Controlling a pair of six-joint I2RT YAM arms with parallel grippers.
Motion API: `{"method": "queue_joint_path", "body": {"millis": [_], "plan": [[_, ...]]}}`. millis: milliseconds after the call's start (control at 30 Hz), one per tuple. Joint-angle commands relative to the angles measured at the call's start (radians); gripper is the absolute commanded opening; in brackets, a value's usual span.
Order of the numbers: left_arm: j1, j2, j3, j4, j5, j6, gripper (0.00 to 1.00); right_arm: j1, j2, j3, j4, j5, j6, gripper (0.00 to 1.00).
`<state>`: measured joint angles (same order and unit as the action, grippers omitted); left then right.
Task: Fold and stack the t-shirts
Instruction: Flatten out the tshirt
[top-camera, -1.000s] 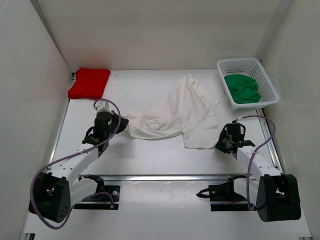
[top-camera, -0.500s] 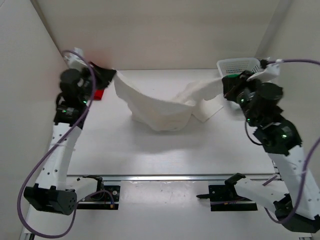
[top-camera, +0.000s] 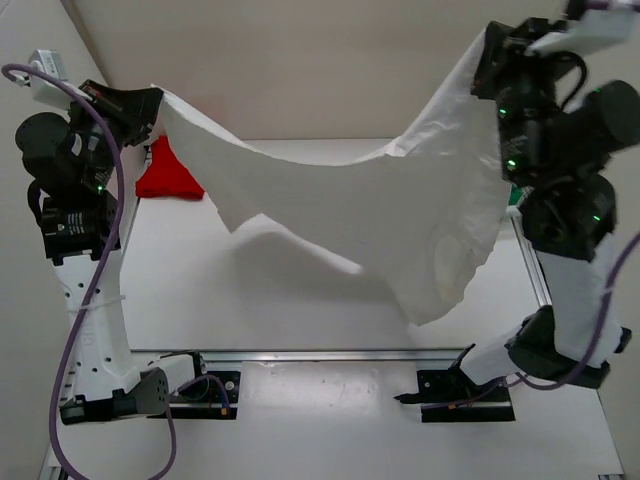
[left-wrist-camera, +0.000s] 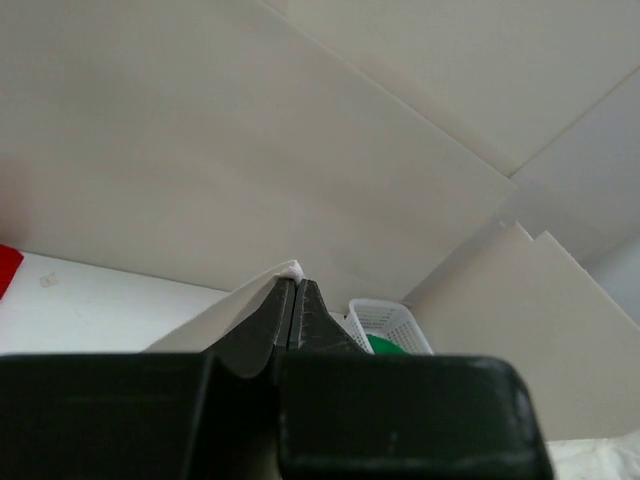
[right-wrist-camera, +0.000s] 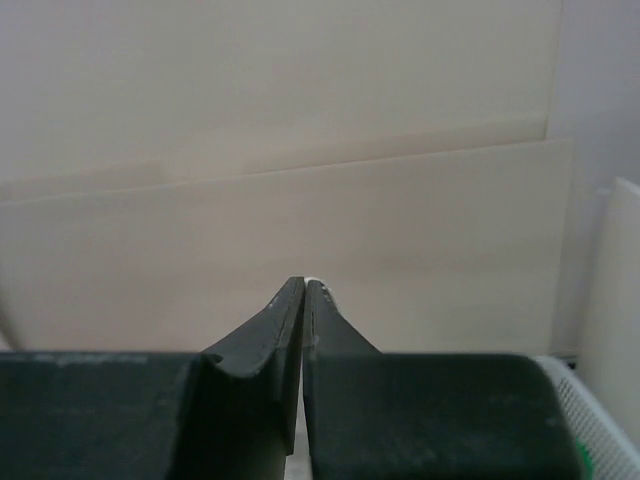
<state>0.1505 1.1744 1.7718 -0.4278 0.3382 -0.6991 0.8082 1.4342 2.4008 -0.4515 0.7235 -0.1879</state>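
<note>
White t-shirt (top-camera: 380, 220) hangs pinched between left gripper (top-camera: 150, 100) and right gripper (top-camera: 490, 50), covering part of red t-shirt (top-camera: 170, 178)

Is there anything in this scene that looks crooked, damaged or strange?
Nothing looks damaged. The white t-shirt hangs crookedly in the air between the left claw and the right claw: its right part droops much lower than its left.

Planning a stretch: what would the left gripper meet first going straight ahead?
Likely the plain beige wall; the left gripper, jaws shut on the white cloth t-shirt, aims beside the white mesh basket. Depth unclear.
</note>
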Motion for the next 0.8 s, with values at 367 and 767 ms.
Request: {"method": "queue_joint_path", "body": {"millis": [367, 767], "plan": [[-0.138, 0.230, -0.351, 0.144, -0.235, 0.044, 0.00, -0.699, 0.543, 0.111, -0.151, -0.892, 0.268, 0.00], [-0.079, 0.568, 0.285, 0.060, -0.199, 0.006, 0.00, -0.713, 0.491, 0.136, 0.313, -0.903, 0.377, 0.00]]}}
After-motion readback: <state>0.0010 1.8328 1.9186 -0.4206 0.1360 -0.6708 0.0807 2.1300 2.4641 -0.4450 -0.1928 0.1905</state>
